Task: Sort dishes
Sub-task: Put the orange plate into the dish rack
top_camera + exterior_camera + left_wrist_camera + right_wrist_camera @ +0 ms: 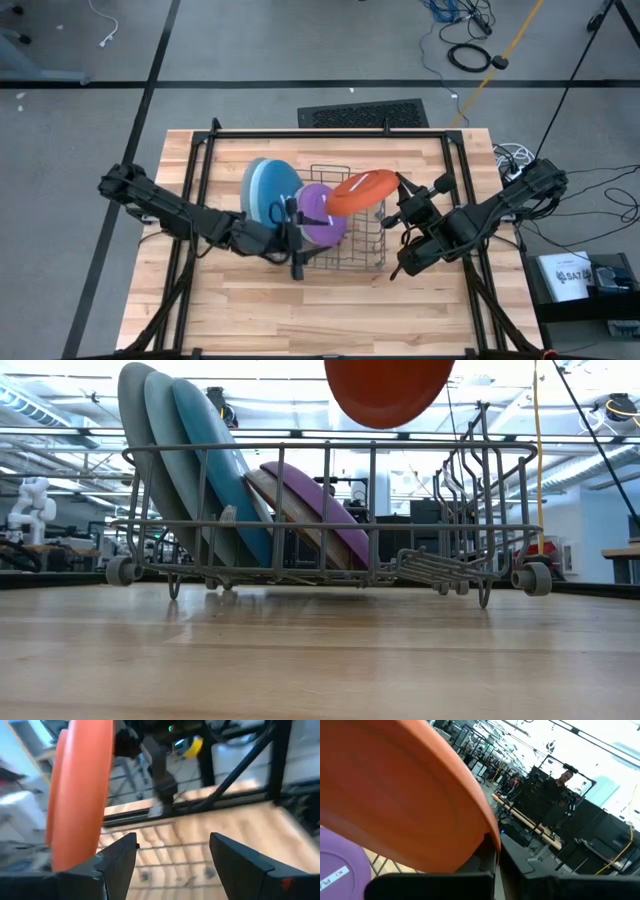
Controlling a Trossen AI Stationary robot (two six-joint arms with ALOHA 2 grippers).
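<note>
Right jaws: pressed together on the rim of the orange-red plate (362,190); the right gripper (398,196) sits right of centre in the high view, at the plate's right edge.
Left jaws: apart, nothing between them; the left gripper (297,222) is just left of centre in the high view, at the near left side of the dish rack (368,250).
Left fingers: in the left wrist view the two dark fingers (119,855) stand wide at the bottom, with wooden table and rack wire showing between them.
Orange-red plate: held in the air above the rack, tilted; in the low view it hangs at the top centre of the frame, clear of the rack's top wire. In the left wrist view it fills the left side, seen nearly edge-on; in the right wrist view it covers the upper left.
Purple plate (322,213): standing on edge in the rack, leaning, centre of the high view, partly under the orange-red one.
Beige-grey plate (290,510): leaning just behind the purple one, seen in the low view.
Larger plates: darker blue plate (222,470), light blue plate (172,445) and grey plate (135,420) stand on edge together at the rack's left end, upper left of the low view.
Rack: grey wire, on the wooden table (300,315), its right half holding no plates.
</note>
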